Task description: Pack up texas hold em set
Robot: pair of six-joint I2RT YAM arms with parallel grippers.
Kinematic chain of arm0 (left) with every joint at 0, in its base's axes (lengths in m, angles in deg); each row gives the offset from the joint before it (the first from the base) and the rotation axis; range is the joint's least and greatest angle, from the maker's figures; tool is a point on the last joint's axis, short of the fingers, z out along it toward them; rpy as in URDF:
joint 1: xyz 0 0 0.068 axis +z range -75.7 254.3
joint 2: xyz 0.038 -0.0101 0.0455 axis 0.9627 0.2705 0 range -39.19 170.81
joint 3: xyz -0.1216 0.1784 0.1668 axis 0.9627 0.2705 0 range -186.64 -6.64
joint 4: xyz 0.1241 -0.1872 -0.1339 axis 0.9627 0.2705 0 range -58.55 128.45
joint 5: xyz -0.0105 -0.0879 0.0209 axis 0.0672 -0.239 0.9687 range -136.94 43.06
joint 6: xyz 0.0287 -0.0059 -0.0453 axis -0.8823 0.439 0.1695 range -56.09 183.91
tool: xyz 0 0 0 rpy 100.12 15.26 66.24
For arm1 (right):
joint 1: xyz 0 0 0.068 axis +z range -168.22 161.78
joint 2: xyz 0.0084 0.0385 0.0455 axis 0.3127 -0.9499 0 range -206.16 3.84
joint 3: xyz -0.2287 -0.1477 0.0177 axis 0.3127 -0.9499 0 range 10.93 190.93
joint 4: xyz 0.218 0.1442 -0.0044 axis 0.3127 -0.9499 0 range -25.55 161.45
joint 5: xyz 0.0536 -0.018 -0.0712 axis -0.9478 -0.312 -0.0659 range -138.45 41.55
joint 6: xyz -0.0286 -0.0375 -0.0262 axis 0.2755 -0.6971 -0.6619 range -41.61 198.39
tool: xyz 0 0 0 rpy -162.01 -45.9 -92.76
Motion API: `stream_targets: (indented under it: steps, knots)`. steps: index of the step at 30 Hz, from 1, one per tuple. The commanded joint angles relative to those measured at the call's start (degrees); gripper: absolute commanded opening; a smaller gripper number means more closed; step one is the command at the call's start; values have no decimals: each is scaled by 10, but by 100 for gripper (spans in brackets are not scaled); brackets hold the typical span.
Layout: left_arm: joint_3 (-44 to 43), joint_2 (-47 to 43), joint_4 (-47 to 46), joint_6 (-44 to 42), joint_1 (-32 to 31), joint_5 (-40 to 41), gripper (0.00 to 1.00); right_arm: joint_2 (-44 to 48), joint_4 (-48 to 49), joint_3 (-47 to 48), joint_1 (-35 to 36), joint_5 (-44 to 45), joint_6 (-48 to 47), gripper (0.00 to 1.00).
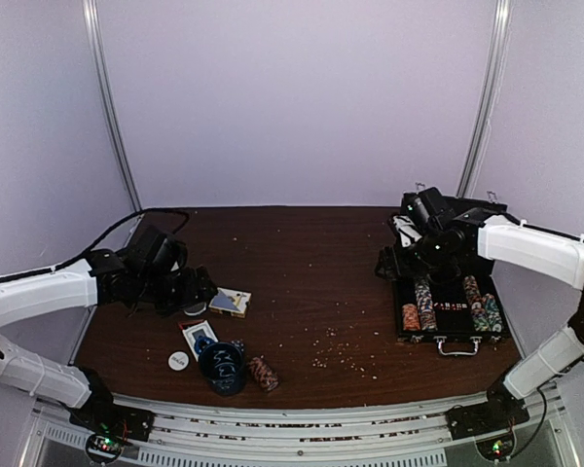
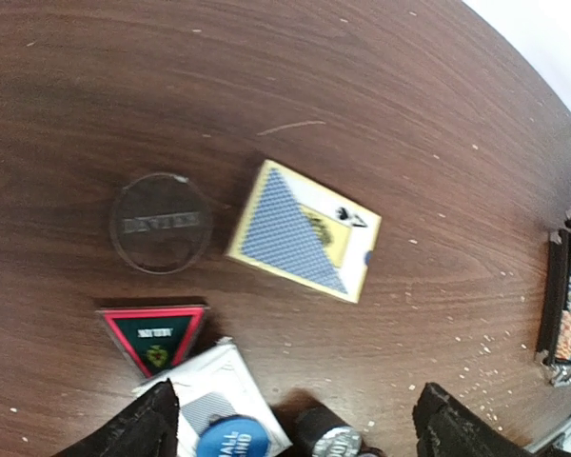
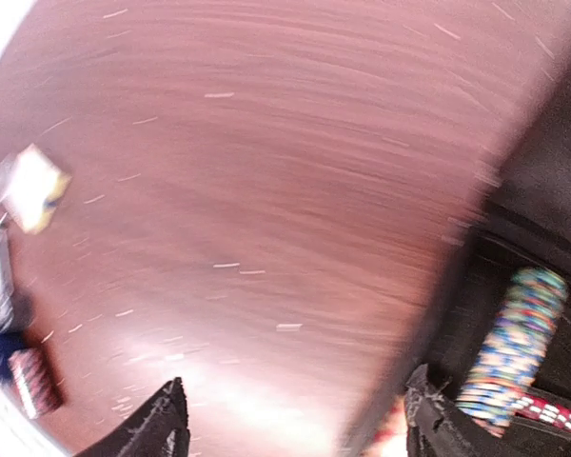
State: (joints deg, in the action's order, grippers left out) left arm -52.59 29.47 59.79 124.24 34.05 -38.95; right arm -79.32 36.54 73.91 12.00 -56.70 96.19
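The black case (image 1: 406, 336) lies open at the right, with several multicoloured chip rolls (image 1: 425, 304) in it. My right gripper (image 1: 393, 265) hovers at its left edge, open and empty (image 3: 300, 424); that view is blurred and shows one chip roll (image 3: 512, 345) in the case. At the left, my left gripper (image 1: 202, 292) stands open (image 2: 295, 430) above loose pieces. A blue-backed card deck (image 2: 305, 230) lies ahead of it and a clear round dealer button (image 2: 162, 222) to the left. Nearer lie a triangular green marker (image 2: 155, 338), a second deck (image 2: 214, 395) and a blue button (image 2: 231, 440).
A dark round cup (image 1: 222, 365) with white scribbles stands near the front left. Beside it lie a loose chip roll (image 1: 264, 373) and a white round button (image 1: 178, 360). Pale crumbs (image 1: 341, 355) dot the brown table (image 1: 302, 253). White walls close in the back and sides.
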Motion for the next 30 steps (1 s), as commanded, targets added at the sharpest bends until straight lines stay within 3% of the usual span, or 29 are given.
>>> stream_targets:
  steps: [1,5,10,19,30]
  knots:
    - [20,-27,-18,-14,34,19,88,6,3,10,103,45,6,78]
    - [10,-40,-13,-59,57,18,89,-35,62,-5,176,7,15,80]
    - [4,-33,5,-81,63,0,90,-128,44,57,245,-5,-8,80]
    - [-11,-37,12,-93,62,-12,90,-250,47,136,295,-182,-34,79]
    - [-7,-37,23,-87,63,-17,90,-359,21,249,358,-151,21,74]
